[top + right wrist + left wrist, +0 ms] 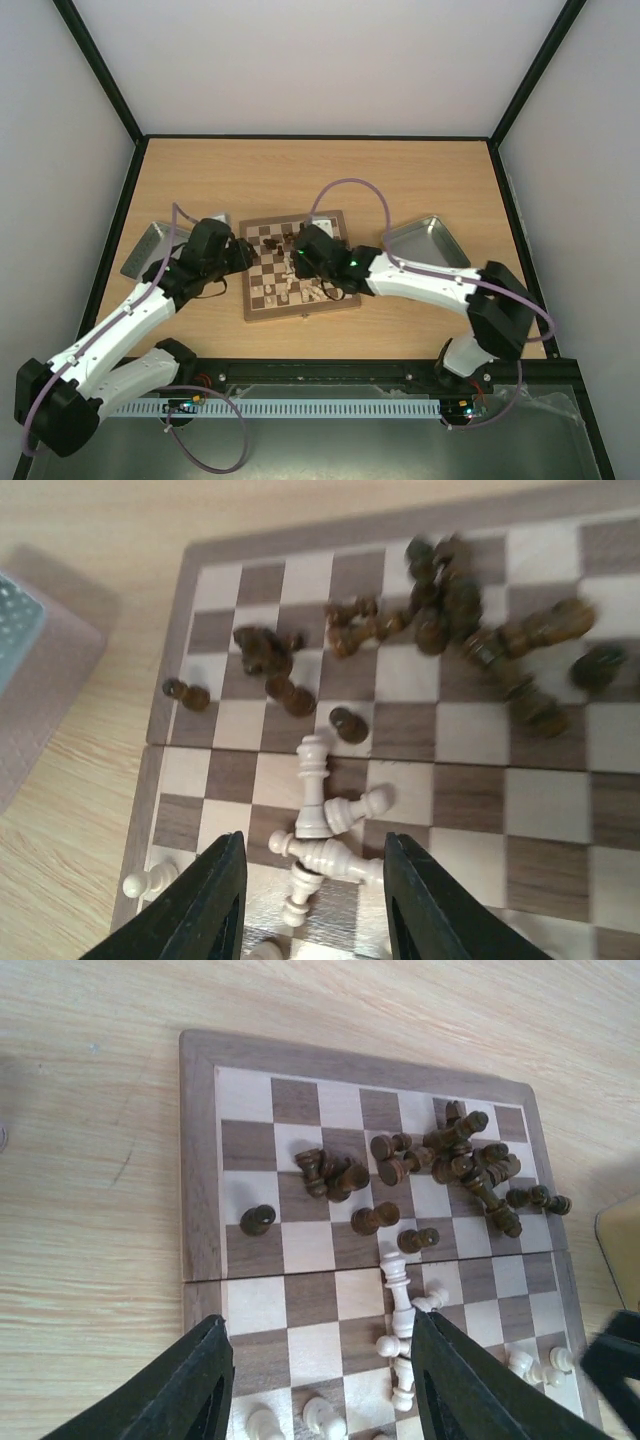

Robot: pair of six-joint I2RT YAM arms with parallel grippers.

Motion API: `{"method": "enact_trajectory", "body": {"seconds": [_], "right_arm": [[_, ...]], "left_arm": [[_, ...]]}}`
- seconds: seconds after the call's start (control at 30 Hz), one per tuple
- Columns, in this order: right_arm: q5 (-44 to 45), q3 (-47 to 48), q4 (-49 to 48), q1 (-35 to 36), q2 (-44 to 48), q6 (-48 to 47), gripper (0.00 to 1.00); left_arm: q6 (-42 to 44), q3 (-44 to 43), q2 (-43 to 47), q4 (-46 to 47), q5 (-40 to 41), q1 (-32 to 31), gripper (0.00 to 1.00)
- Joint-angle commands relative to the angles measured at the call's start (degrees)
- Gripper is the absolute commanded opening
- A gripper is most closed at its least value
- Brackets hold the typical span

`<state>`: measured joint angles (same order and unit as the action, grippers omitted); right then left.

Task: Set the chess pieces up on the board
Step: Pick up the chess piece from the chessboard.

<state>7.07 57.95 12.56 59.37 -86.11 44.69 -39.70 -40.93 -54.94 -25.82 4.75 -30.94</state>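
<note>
1 board (200, 1160), 2 trays (430, 242); dark pcs (450, 1160), cream pcs (320, 820) jumbled, uncountable; L gripper (320, 1335), R gripper (315, 850) jaws apart

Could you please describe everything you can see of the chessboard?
The board is square, wooden, with dark-brown and cream checks inside a plain wood border, and a seam across its middle. It lies flat on the table between the left metal tray and the right metal tray. Dark pieces lie jumbled on one half, pale pieces on the other.

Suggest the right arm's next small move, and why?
Probably lower the right tool onto the toppled pale cream wooden chess pieces framed by its open jaws and close on one: they lie crossed in a heap on the checkered wooden board.
</note>
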Motion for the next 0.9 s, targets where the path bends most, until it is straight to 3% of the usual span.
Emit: {"method": "enact_trajectory", "body": {"seconds": [0.0, 0.37, 0.7, 0.87], "right_arm": [[-6.86, 6.85, 8.99, 0.12, -7.31, -1.26, 0.36], [-6.98, 13.72, 16.53, 0.12, -16.9, -3.91, 0.37], [6.17, 11.41, 22.8, 0.04, -11.82, 2.04, 0.36], [6.09, 7.92, 22.14, -0.18, -10.08, 4.14, 0.32]], "left_arm": [[0.87, 2.42, 1.84, -0.05, -4.24, 2.18, 0.51], [3.24, 4.41, 1.42, 1.79, -7.35, 4.52, 0.51], [4.58, 5.04, 1.25, 4.45, -11.7, 4.86, 0.51], [4.77, 5.14, 0.71, 4.88, -11.94, 4.83, 0.51]]}}
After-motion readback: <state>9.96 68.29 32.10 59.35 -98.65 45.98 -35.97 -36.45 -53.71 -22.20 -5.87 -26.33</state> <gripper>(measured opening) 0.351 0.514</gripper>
